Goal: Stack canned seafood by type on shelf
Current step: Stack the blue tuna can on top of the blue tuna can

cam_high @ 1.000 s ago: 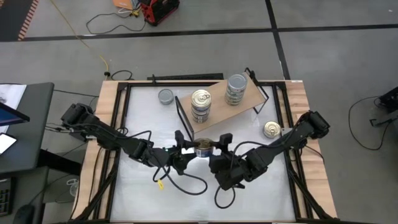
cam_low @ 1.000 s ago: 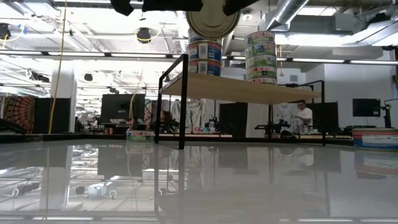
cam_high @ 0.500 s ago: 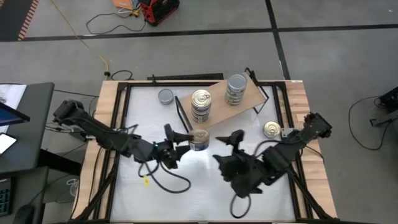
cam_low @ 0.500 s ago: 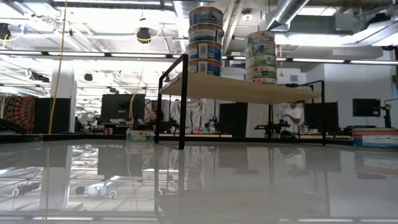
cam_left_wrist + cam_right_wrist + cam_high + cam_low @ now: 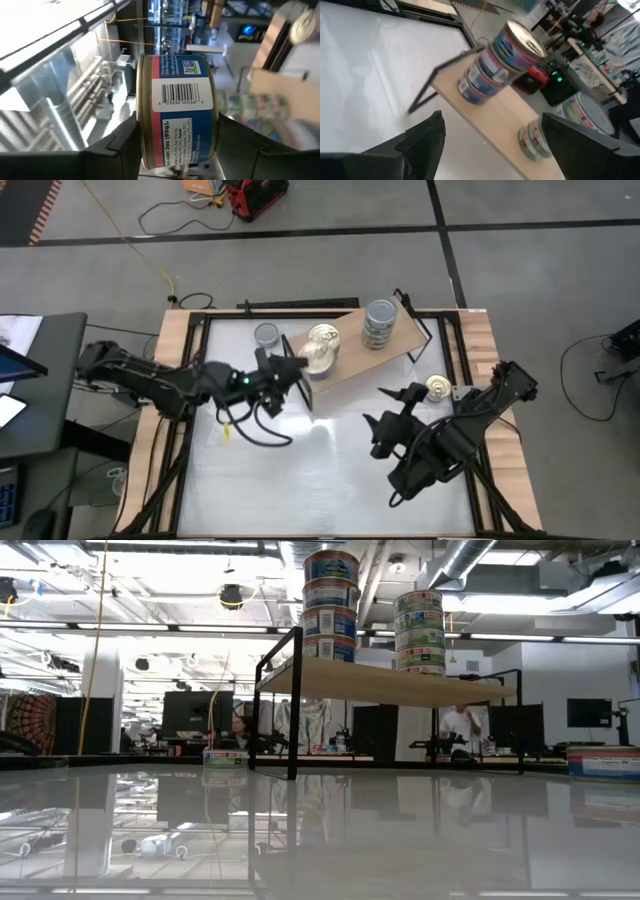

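Just ahead of the left tool (image 5: 175, 150), which pinches a tin (image 5: 176, 112) by its sides, rises the gold-lidded stack (image 5: 322, 352) on the shelf (image 5: 395, 340); centre the tin level over it before releasing, while the spread right tool (image 5: 395, 415) waits empty over the tabletop (image 5: 300, 470).

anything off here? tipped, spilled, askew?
Only the shelf: it sits at a slant to the table's edges. The blue stack and the green stack stand straight, with nothing tipped or spilled. The left gripper holds a tin by the blue stack; the right gripper is open and apart.
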`<state>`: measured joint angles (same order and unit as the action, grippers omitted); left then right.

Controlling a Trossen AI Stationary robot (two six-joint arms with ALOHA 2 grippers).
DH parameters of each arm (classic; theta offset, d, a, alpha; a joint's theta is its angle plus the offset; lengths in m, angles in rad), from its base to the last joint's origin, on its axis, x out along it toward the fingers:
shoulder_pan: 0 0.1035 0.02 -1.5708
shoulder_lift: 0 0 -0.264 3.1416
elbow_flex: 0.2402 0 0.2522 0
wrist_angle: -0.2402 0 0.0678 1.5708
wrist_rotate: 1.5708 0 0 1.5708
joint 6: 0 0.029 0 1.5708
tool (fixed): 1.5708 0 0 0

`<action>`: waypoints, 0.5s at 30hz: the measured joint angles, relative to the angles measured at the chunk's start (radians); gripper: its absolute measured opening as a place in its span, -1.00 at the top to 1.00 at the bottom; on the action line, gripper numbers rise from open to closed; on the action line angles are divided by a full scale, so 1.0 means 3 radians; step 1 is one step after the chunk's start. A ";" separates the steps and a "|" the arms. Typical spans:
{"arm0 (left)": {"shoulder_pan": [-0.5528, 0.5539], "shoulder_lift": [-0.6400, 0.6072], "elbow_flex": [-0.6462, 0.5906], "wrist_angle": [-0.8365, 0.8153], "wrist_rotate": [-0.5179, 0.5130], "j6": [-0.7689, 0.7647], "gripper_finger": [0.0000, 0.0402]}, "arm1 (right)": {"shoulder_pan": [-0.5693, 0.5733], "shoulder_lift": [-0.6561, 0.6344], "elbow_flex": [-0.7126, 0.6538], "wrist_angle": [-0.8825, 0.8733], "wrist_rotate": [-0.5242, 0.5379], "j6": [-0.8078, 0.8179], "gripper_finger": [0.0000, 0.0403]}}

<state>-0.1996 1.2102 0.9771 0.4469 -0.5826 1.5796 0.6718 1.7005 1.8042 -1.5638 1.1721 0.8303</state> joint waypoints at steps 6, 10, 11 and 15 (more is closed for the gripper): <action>0.0440 0.0003 0.0000 0.0046 0.0382 0.0114 0.02 | -0.0001 -0.0408 -0.0788 0.0069 0.0058 0.0636 -0.79; 0.0638 0.0066 0.0209 -0.0374 0.0425 -0.0107 0.02 | -0.0001 -0.0642 -0.1296 0.0400 0.0254 0.0836 -0.79; 0.0680 0.0075 0.0280 -0.0544 0.0433 -0.0159 0.02 | -0.0001 -0.0671 -0.1382 0.0486 0.0260 0.0834 -0.79; 0.0821 0.0183 0.0609 -0.1025 0.0537 -0.0240 0.02 | -0.0027 -0.0754 -0.1626 0.0714 0.0268 0.0821 -0.79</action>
<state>0.0467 1.2653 1.1597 0.1394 -0.4216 1.5075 0.6637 1.4743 1.3163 -1.3497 1.2524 1.0765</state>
